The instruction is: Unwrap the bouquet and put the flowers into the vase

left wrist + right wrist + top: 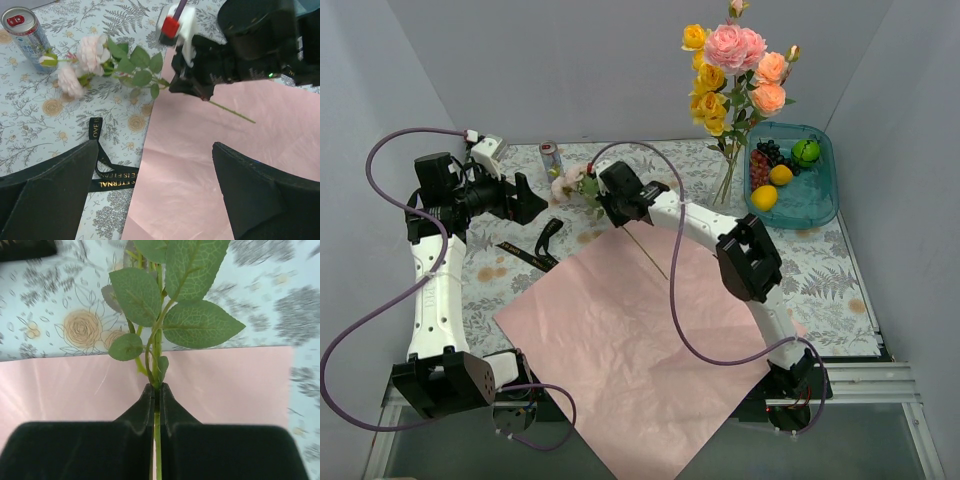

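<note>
Both arms have white shells on their long links and boxy black housings at the joints. The left arm (430, 300) stands on a black base block at seven o'clock in the overhead view, and the right arm (688, 222) on one at five o'clock. A purple cable (672, 280) loops along each. The left end effector (155, 144) has broad, matte black wedge fingers (45, 190). The right end effector (155, 390) matches it, with a red-and-white plug (172, 22) and a small green light (270, 75) on its body.
</note>
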You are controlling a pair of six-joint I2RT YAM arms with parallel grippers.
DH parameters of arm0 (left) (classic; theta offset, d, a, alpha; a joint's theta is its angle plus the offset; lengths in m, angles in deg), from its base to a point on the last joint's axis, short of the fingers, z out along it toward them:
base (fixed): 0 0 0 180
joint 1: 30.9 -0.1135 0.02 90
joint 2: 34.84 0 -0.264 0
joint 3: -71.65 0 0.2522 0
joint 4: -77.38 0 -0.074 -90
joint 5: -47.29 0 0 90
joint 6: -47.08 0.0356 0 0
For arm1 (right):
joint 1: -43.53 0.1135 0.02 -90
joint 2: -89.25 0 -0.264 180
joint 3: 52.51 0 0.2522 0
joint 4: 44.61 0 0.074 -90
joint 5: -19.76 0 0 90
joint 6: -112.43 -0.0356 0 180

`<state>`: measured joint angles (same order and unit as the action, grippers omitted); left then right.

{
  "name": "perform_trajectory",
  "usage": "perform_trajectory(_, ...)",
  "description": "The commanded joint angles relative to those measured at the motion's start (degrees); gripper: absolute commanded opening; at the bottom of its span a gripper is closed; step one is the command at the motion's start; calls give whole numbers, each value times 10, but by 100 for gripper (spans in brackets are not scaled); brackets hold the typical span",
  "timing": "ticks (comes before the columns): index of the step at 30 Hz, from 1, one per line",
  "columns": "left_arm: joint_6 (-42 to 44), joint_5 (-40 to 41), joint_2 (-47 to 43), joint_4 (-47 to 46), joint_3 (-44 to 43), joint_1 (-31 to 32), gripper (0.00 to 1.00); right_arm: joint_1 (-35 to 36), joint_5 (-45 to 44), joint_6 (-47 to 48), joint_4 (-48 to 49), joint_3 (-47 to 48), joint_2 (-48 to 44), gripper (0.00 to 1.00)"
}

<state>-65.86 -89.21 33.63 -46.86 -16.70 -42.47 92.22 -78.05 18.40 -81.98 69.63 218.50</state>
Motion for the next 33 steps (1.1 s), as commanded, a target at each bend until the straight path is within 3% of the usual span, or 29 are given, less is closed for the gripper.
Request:
perform_trajectory(1, -2, -8, -24, -2, -1, -3, 98, -10, -21, 22, 12, 58, -136, 1)
perform_trajectory(9, -23, -4, -20, -2, -14, -4, 98, -18, -42, 71, 66, 139, -300, 1)
perform_trajectory(10, -25, -3, -19, -1, -17, -4, 98, -17, -40, 78, 112, 128, -352, 1)
perform_trajectory(11, -24, -5, -17, 3, -20, -3, 98, -15, -35, 104, 157, 37, -392, 1)
perform_trajectory(12, -24, -5, -16, 2, -21, -3, 98, -15, -33, 118, 227, -48, -442, 1)
perform_trajectory(13, -24, -6, -15, 1, -21, -3, 98, -16, -4, 135, 461, -144, -555, 1)
perform_trajectory(14, -25, -10, -14, -2, -21, -3, 98, -16, 4, 191, 612, -268, -605, 1)
perform_trajectory(15, -26, -11, -14, -4, -21, -3, 98, -16, 12, 222, 907, -433, -640, 1)
perform_trajectory(16, -28, -12, -14, -9, -21, -4, 98, -18, 15, 255, 1000, -471, -655, 1)
perform_trajectory(17, -30, -17, -14, -12, -21, -3, 98, -19, 3, 321, 994, -469, -658, 1)
perform_trajectory(18, -32, -18, -14, -16, -22, -5, 98, -23, -7, 333, 869, -429, -664, 1)
perform_trajectory(19, -33, -19, -14, -23, -22, -4, 98, -45, -2, 334, 837, -420, -669, 1)
perform_trajectory(23, -38, -25, -3, -30, -26, -3, 98, -75, -37, 329, 904, -454, -672, 1)
perform_trajectory(33, -30, -31, 18, -58, -11, -4, 98, -196, -52, 226, 851, -456, -621, 1)
